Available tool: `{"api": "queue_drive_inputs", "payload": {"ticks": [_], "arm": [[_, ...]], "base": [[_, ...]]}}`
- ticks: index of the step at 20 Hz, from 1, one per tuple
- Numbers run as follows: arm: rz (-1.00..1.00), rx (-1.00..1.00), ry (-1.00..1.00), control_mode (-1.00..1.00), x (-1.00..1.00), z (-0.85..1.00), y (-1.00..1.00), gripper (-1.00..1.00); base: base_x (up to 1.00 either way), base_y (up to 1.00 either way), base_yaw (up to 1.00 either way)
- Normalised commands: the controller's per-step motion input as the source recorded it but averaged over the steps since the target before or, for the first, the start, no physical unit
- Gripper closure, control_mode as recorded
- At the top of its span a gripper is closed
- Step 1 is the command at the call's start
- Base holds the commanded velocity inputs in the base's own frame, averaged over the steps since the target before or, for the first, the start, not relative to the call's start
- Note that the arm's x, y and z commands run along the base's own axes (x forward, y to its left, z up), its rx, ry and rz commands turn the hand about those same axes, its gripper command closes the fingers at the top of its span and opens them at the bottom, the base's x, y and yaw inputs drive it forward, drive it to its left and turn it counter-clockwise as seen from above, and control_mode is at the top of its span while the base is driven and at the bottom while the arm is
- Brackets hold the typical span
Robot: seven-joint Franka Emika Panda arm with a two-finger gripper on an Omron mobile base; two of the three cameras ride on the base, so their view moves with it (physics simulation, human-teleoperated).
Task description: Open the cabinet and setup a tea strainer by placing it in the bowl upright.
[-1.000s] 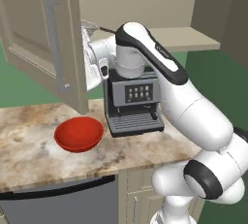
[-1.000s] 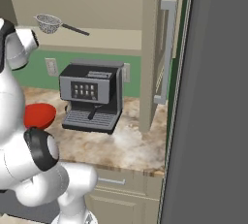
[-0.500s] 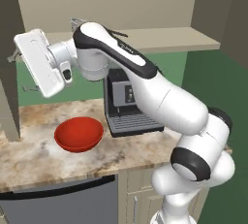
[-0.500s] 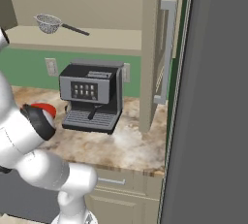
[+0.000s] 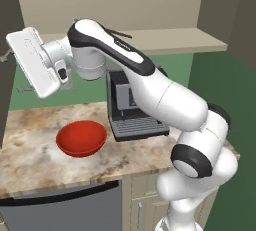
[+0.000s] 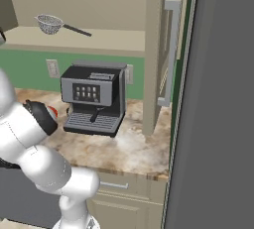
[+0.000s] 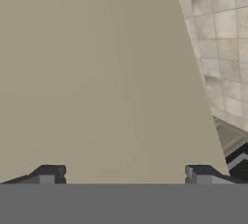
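The cabinet stands open: its left door (image 5: 7, 75) is swung far out at the left edge, and its right door (image 6: 158, 49) with the silver bar handle (image 6: 169, 54) is open too. On the cabinet shelf (image 6: 109, 40) sits the tea strainer (image 6: 49, 23), its dark handle pointing right. Down on the counter rests the red bowl (image 5: 81, 137), left of the coffee machine. My gripper (image 5: 14, 74) is up at the far left, close to the left door. In the hand view my gripper (image 7: 124, 174) is open, with only the beige door face (image 7: 97, 72) ahead of the fingertips (image 7: 48, 172).
A black coffee machine (image 5: 131, 112) stands on the marble counter (image 5: 40, 160) right of the bowl. A tall dark grey panel (image 6: 218, 99) fills the right side. My arm (image 5: 130, 60) crosses in front of the shelf.
The arm swung left from in front of the shelf to the left door. The left door went from half open to far out at the left edge. The fingers stayed apart.
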Motion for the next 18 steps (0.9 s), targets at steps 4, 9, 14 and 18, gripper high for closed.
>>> {"api": "queue_drive_inputs", "payload": {"ticks": [4, 9, 14, 18], "arm": [[-0.02, -0.03, -0.02, -1.0, 0.0, -0.26, -0.51, -1.0], [-0.02, -0.1, -0.17, -1.0, -0.01, -0.73, -0.94, -1.0], [0.0, -0.39, -0.38, -1.0, -0.05, -0.61, -0.87, -1.0], [0.03, -0.56, -0.35, -1.0, 0.0, -0.62, -0.55, -1.0]], "base": [[0.0, 0.0, 0.0], [0.0, 0.0, 0.0], [0.0, 0.0, 0.0], [0.0, 0.0, 0.0]]}}
